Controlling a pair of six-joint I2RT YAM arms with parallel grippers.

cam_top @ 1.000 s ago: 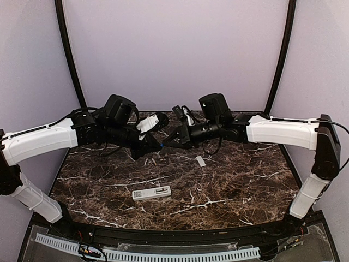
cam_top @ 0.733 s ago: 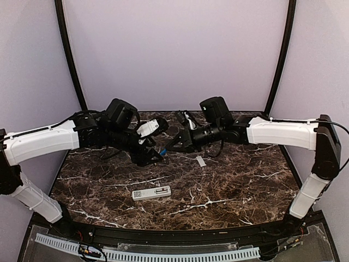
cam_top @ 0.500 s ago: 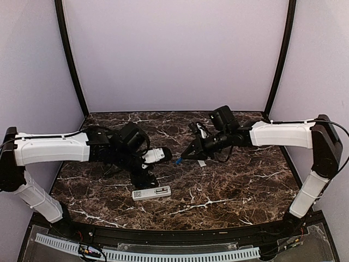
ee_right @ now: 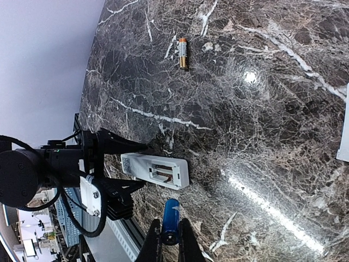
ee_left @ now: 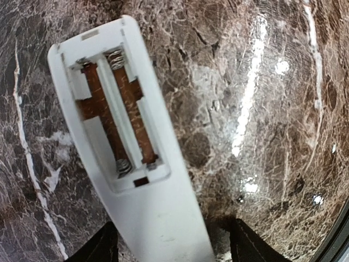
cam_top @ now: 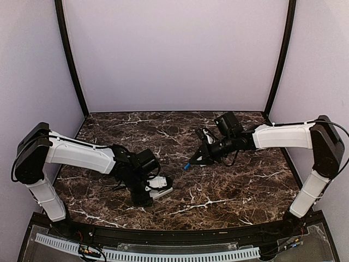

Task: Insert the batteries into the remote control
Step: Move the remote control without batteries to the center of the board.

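Overhead view: the left claw (cam_top: pixel 154 192), which a second before had been raised at mid-frame against the right claw (cam_top: pixel 194 161), had dropped to the lower left of centre and spread its jaws, now straddling the remote (cam_top: pixel 162 190) on the marble table (cam_top: pixel 245 185). The blue battery (cam_top: pixel 187 165) had gone over to the right claw, which pinched it just right of centre, well apart from the remote. Left wrist view: the remote lay face down, running from upper left to bottom centre, its two-slot bay open and empty, with a finger (ee_left: pixel 101 246) on either side. Right wrist view: the blue battery stood clamped at bottom centre just below the remote; a second battery (ee_right: pixel 182 53) lay loose at the top. The handover appeared complete; insertion was probably next.
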